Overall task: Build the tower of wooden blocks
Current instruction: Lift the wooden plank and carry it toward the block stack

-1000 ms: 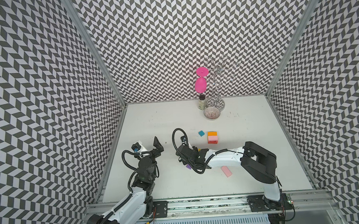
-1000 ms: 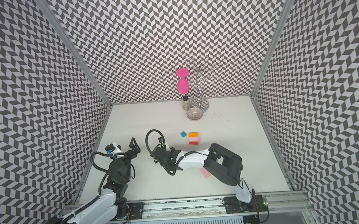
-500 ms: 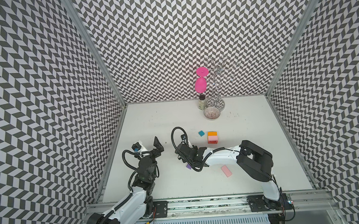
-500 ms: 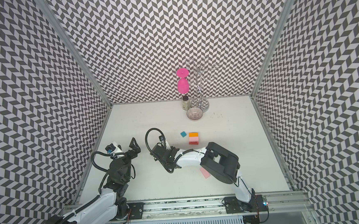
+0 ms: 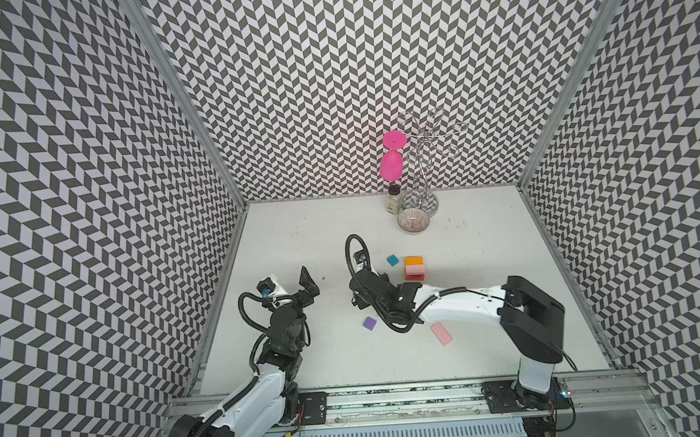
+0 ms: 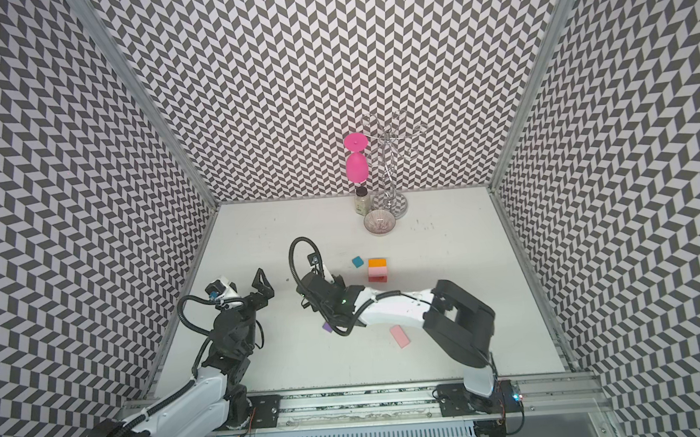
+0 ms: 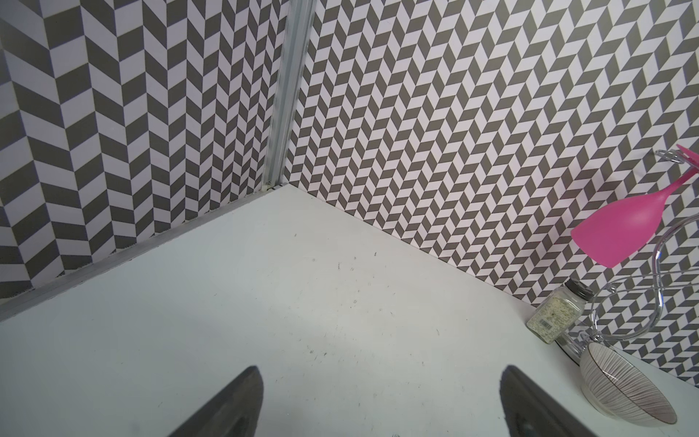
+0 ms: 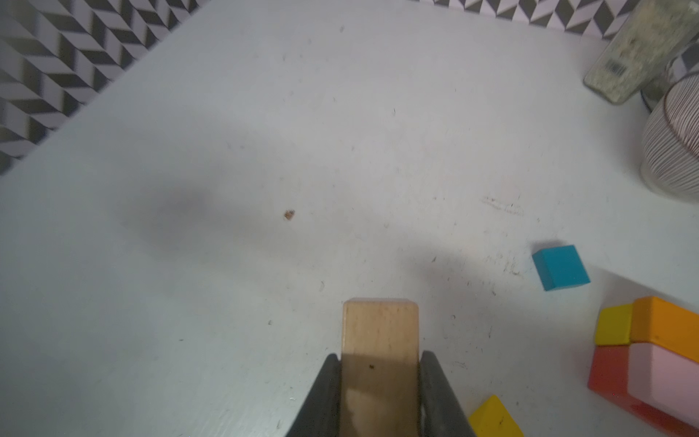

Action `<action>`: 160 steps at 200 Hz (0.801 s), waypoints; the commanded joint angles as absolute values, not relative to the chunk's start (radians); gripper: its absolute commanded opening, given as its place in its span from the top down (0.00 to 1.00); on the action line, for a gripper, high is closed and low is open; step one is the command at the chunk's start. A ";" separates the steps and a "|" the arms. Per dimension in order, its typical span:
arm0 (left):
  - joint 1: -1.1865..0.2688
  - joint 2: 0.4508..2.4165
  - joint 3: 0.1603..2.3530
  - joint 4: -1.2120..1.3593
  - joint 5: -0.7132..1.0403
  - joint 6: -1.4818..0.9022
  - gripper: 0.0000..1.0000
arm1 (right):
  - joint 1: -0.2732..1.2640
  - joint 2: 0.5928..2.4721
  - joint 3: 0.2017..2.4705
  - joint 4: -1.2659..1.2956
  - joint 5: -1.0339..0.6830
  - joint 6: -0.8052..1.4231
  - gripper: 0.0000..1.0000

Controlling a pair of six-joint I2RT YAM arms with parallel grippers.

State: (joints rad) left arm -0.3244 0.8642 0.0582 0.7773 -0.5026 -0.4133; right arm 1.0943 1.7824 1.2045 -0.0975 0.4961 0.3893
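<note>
Well, in both top views you see the stacked blocks (image 5: 414,269) mid-table, orange over pink over red, a teal block (image 5: 393,260) just beside them, a purple block (image 5: 370,322) and a pink slab (image 5: 441,333) lying apart by the right arm (image 5: 462,310). Your left wrist view shows the left gripper (image 7: 382,382) spread wide above the table (image 7: 302,302). Your right wrist view shows the right gripper (image 8: 380,363) clamped on a plain wood block (image 8: 380,325), fingers (image 8: 325,393) against both sides

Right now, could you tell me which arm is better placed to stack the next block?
Right: the right gripper grips a plain wood block near the tower; the left gripper stands open, empty, farther away.
</note>
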 commanded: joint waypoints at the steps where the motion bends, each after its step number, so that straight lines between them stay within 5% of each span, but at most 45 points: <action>1: -0.318 0.868 0.061 0.807 -0.500 -0.422 0.02 | 1.090 1.631 1.108 0.099 0.507 0.216 0.99; 70: -0.318 0.870 0.060 0.812 -0.493 -0.417 0.02 | 1.069 1.319 0.779 0.363 0.530 -0.197 1.00; 88: -0.318 0.876 0.063 0.811 -0.489 -0.416 0.03 | 1.043 1.291 0.833 0.186 0.376 -0.216 1.00; 113: -0.318 0.880 0.064 0.810 -0.483 -0.416 0.03 | 0.991 1.193 0.760 0.162 0.161 -0.343 0.85; 160: -0.318 0.889 0.069 0.808 -0.483 -0.416 0.03 | 0.848 1.047 0.695 0.159 -0.094 -0.362 1.00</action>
